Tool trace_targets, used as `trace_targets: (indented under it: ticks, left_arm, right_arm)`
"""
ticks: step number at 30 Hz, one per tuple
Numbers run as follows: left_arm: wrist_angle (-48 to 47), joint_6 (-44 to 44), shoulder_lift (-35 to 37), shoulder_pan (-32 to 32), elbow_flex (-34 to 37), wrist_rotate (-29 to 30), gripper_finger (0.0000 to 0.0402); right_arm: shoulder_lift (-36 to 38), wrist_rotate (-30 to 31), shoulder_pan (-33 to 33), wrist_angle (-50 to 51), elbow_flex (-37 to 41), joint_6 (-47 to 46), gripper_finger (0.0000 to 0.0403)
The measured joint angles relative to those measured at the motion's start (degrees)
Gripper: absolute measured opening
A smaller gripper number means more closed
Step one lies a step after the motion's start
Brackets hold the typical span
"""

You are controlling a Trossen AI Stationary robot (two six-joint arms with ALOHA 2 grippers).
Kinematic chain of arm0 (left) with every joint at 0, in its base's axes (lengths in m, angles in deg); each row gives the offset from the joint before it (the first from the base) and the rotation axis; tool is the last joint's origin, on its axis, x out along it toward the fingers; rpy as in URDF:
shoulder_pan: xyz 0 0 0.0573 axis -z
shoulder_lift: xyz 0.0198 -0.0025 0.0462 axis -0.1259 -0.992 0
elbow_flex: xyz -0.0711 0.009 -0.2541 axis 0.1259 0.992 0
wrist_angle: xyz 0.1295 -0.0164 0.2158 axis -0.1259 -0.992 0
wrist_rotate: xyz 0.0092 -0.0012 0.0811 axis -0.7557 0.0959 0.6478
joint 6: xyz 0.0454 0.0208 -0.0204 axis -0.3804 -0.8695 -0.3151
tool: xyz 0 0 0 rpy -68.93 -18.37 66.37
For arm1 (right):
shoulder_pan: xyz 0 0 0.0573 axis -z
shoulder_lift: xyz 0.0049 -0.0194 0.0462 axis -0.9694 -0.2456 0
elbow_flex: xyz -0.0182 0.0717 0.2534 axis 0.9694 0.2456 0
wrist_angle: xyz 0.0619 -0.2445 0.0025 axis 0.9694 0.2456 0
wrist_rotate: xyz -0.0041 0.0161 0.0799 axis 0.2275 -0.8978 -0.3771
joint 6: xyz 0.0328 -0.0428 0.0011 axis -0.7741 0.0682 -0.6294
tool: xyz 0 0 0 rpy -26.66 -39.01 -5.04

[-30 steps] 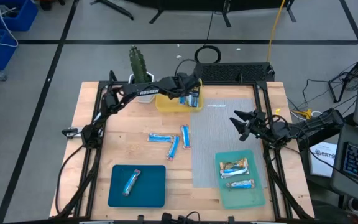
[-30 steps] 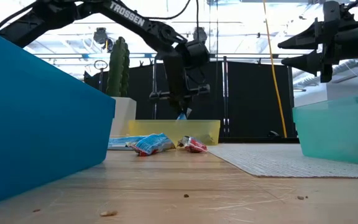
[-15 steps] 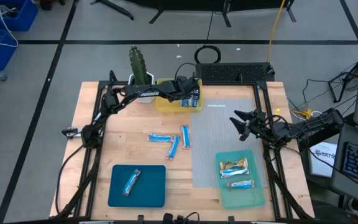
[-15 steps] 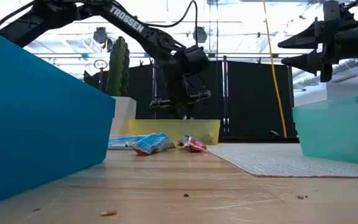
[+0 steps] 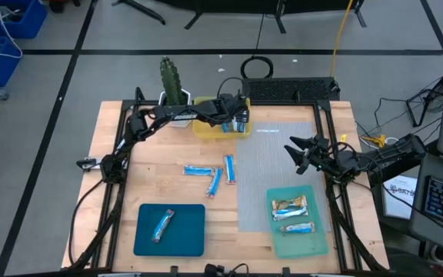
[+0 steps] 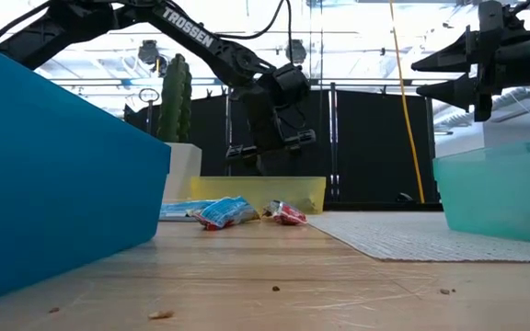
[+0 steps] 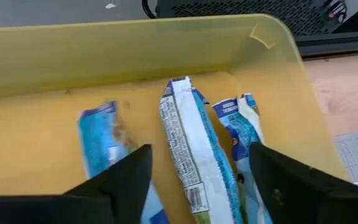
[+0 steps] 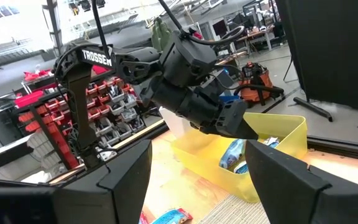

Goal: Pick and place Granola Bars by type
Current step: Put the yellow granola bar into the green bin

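Observation:
My left gripper (image 5: pixel 239 118) hangs open over the yellow tray (image 5: pixel 206 128) at the table's far edge. In the left wrist view its fingers stand on either side of a blue-and-white bar (image 7: pixel 191 149), which lies flat on the tray floor between two more blue bars (image 7: pixel 101 144) (image 7: pixel 244 127). Three blue bars (image 5: pixel 198 170) (image 5: pixel 229 168) (image 5: pixel 214 183) lie loose on the wood mid-table. The dark blue tray (image 5: pixel 148 245) holds one blue bar (image 5: pixel 162 225). The light teal tray (image 5: pixel 318 245) holds tan bars (image 5: pixel 290 206) (image 5: pixel 297 228) and a blue bar. My right gripper (image 5: pixel 292 148) hovers open above the mat's right side.
A cactus in a white pot (image 5: pixel 171 81) stands just left of the yellow tray. A grey mat (image 5: pixel 279 169) covers the table's right half. Bare wood lies at the left between the loose bars and the table's left edge.
My left gripper has opened over the yellow tray and let go of the blue-and-white bar it carried. The bar has dropped from the fingertips and now lies on the tray floor between the other bars. The gripper has also shifted slightly toward the table's right.

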Motion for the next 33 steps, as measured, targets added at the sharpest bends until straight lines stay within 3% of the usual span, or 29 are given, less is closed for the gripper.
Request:
trace_targets:
  ticks: [7,13,26,33]
  left_arm:
    - [0.3,0.1,0.0,0.1,0.0,-2.3,0.0351]
    - [0.3,-1.9,0.4,0.5,-0.2,-6.9,0.0391]
    - [0.4,-21.3,12.1,4.4,-0.8,-3.5,0.0397]
    - [-9.2,-22.8,19.8,9.1,-0.8,-3.6,0.0397]
  right_arm:
    - [0.0,0.0,0.0,0.0,0.0,0.0,0.0251]
    - [0.0,0.0,0.0,0.0,0.0,0.0,0.0251]
    - [0.0,0.0,0.0,0.0,0.0,0.0,0.0251]
    - [0.0,0.0,0.0,0.0,0.0,0.0,0.0251]
